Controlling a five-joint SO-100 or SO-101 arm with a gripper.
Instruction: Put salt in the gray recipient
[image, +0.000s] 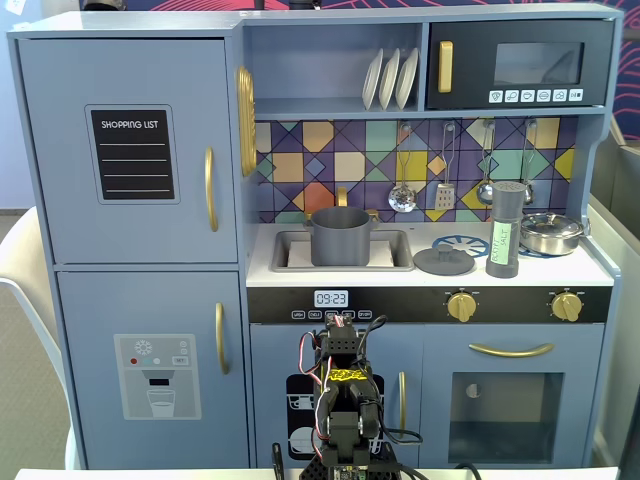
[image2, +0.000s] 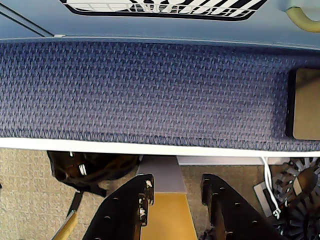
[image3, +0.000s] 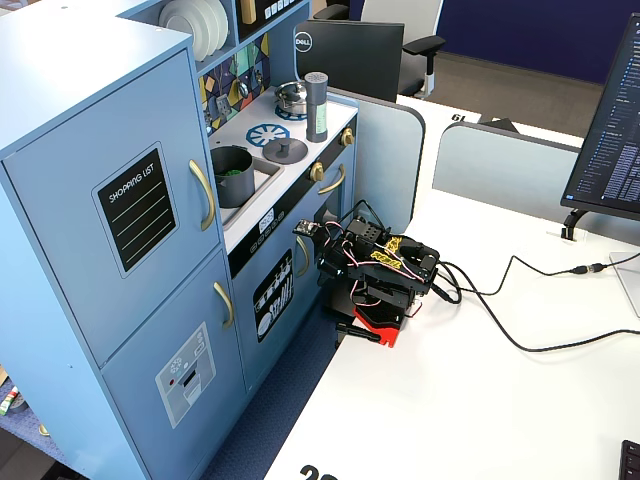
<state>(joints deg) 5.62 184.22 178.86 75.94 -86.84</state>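
Observation:
The salt (image: 505, 230) is a tall dark-gray shaker with a pale green label, standing upright on the right of the toy kitchen's counter; it also shows in the other fixed view (image3: 316, 106). The gray recipient (image: 341, 236) is a matte gray pot standing in the sink, and it shows from the side too (image3: 233, 176). My arm (image: 345, 400) is folded low in front of the kitchen, far below both, at the table's edge (image3: 380, 275). In the wrist view my gripper (image2: 177, 184) points down past the table edge, jaws apart with nothing between them.
A flat gray lid (image: 443, 261) lies between the sink and the salt. A shiny silver pan (image: 551, 233) sits right of the salt. Utensils (image: 445, 170) hang on the backsplash. Cables (image3: 520, 300) cross the white table beside a monitor (image3: 610, 120).

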